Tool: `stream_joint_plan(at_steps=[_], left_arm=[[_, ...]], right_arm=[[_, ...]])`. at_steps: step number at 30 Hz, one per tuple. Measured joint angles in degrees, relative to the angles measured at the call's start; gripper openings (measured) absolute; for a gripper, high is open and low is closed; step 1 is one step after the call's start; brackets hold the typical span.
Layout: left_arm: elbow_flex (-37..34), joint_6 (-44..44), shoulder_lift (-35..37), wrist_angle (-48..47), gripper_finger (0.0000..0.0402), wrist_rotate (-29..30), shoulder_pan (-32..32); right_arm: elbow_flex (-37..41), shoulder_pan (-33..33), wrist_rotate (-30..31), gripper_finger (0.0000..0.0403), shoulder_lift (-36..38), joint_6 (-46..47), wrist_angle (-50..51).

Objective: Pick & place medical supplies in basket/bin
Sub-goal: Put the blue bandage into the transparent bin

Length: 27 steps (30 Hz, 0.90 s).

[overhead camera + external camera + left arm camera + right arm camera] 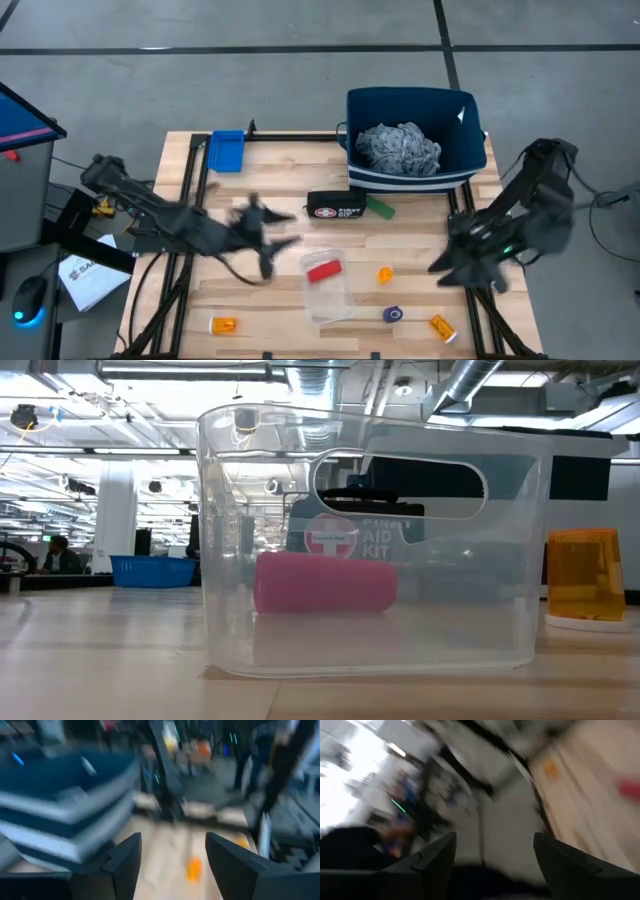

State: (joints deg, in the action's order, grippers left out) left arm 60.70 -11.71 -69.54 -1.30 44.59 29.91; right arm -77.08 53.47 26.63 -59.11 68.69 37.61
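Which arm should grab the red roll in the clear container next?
Left, probably. The left claw hangs open just beside the clear container holding the red roll; the right claw is farther off, near the table's right edge.

Two dark arms (160, 215), black angular fingers (125, 862)

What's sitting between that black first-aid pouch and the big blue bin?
In the high view, only a green roll lies there, beside the first-aid pouch and just below the blue bin; the rest is bare wood.
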Motion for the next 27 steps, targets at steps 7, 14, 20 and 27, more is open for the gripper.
stream_joint_plan(at_steps=[7,14,20,27], left_arm=[[0.0,16.7,11.6,6.2,0.0209,6.7,0.0],[0.0,23.7,14.7,6.2,0.0209,6.7,0.0],[0.0,23.9,14.8,3.8,0.0209,8.6,-0.8],[0.0,23.9,14.8,2.7,0.0209,8.4,-3.4]], right_arm=[[0.0,-2.2,-21.0,0.0262,-10.9,8.9,15.5],[0.0,-2.5,-20.0,0.0262,-20.9,7.6,11.6],[0.0,-3.6,-14.4,0.0262,-28.2,17.7,14.9],[0.0,-6.2,-15.4,0.0262,-34.9,29.4,18.7]])
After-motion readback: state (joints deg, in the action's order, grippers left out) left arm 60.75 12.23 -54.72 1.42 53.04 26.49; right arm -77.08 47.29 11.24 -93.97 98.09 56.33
